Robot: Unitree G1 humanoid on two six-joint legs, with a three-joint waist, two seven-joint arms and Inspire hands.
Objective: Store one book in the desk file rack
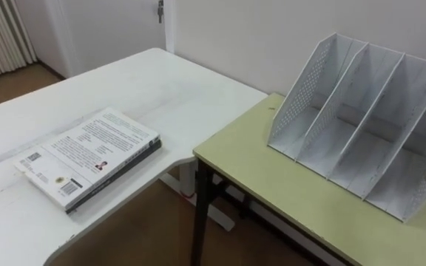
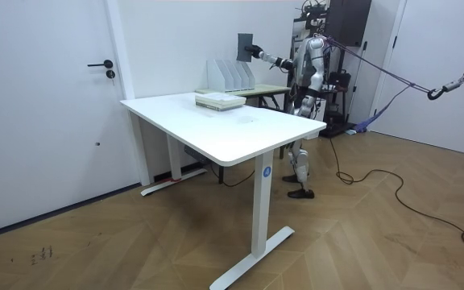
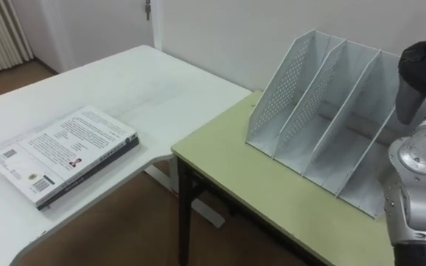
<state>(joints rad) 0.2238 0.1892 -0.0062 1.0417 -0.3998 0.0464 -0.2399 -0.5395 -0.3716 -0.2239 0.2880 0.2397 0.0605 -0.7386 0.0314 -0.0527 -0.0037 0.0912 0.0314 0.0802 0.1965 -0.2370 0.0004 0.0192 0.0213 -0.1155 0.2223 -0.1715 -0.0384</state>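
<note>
In the room view I stand at the green table (image 2: 266, 89) and hold a dark book (image 2: 244, 46) upright, above the white file rack (image 2: 230, 75). My right hand (image 2: 258, 53) is shut on its edge. In the eye views that hand (image 3: 418, 77) shows dark at the right edge, over the rack's (image 3: 324, 118) right compartments, and the book runs out of the top of the view. Two more books lie stacked (image 3: 69, 151) on the white desk (image 3: 146, 89). My left hand (image 2: 295, 97) is low by my body, too small to read.
The rack (image 1: 361, 125) has several open slots and stands at the back of the green table (image 1: 272, 185), against the wall. The white desk (image 1: 21, 222) meets that table's left corner. A door (image 2: 55, 105) is on the room view's left.
</note>
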